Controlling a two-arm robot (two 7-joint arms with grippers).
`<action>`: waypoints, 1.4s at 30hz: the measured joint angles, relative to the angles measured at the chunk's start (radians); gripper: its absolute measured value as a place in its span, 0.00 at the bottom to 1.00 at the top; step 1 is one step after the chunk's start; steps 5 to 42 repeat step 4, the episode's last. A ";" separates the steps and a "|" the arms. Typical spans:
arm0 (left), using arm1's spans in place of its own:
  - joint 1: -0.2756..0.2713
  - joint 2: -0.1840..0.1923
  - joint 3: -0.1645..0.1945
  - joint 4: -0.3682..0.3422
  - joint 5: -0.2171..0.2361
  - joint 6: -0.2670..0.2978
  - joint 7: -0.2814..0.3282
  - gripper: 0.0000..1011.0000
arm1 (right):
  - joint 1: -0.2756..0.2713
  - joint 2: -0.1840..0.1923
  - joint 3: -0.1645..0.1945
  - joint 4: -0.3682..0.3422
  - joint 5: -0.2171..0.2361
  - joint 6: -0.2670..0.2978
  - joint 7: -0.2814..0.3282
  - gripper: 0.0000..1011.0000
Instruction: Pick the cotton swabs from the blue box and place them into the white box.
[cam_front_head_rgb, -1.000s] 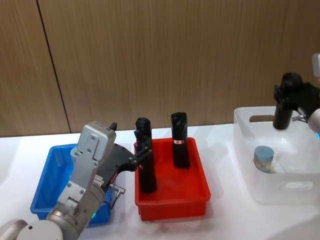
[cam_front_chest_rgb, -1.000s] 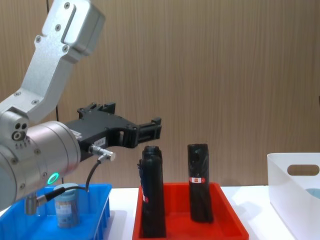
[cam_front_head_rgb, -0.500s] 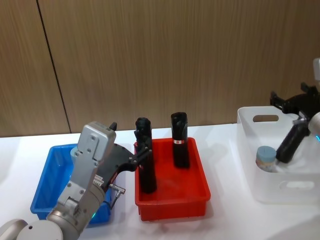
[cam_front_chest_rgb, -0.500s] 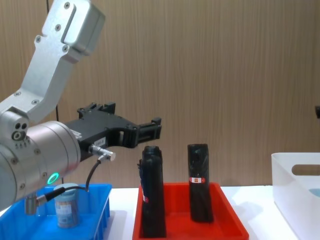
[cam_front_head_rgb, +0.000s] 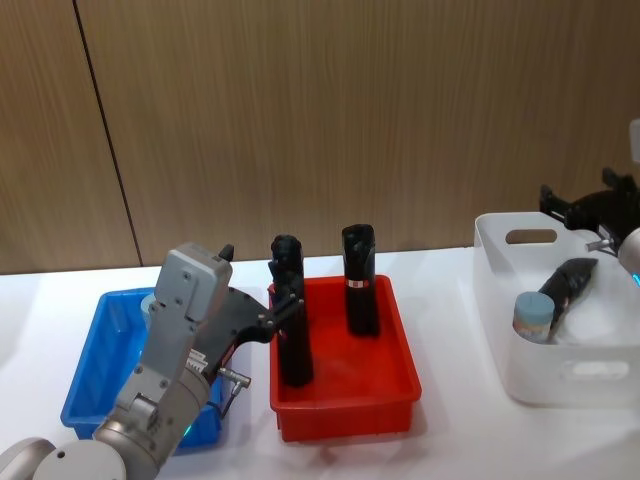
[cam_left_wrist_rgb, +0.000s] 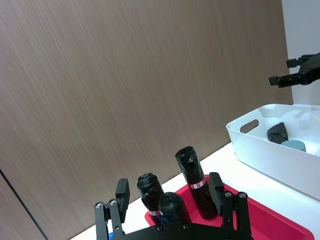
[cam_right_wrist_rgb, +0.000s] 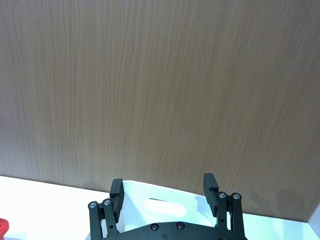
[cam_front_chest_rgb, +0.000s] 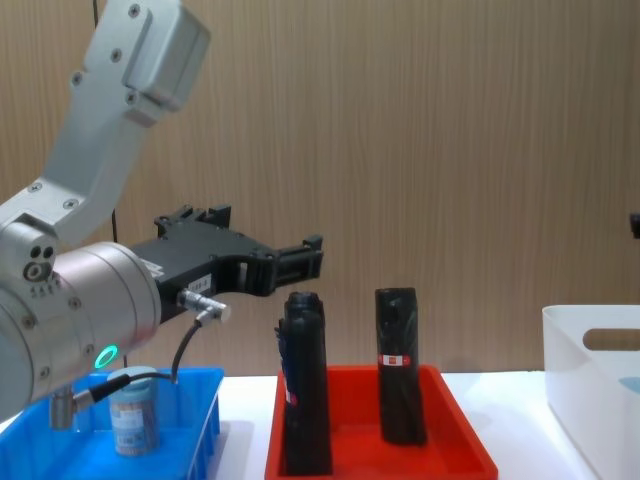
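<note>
Head view: white box (cam_front_head_rgb: 500, 240) on the right holds one cotton swab tub (cam_front_head_rgb: 531, 315) with a black roll (cam_front_head_rgb: 566, 283) tipped against it.
Right gripper (cam_front_head_rgb: 585, 207) hangs above the box's far rim, fingers apart and empty. Left arm blocks much of the blue box (cam_front_head_rgb: 85, 360); red tray (cam_front_head_rgb: 345, 400) between the boxes holds upright black rolls. Left wrist view: left gripper (cam_left_wrist_rgb: 172, 192) spread open, nothing between the fingers. Chest view: another swab tub (cam_front_chest_rgb: 133, 410) stands in the blue box, partly behind the left arm's cable.
</note>
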 joint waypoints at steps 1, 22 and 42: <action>0.000 0.000 0.000 0.000 0.000 0.000 0.000 0.99 | -0.001 0.000 0.000 -0.001 0.000 0.000 0.000 0.99; 0.000 0.000 0.000 0.000 0.000 0.000 0.000 0.99 | -0.002 0.000 0.001 -0.002 0.001 0.001 0.001 0.99; 0.000 0.000 0.000 0.000 0.000 0.000 0.000 0.99 | -0.002 0.000 0.001 -0.002 0.001 0.001 0.001 0.99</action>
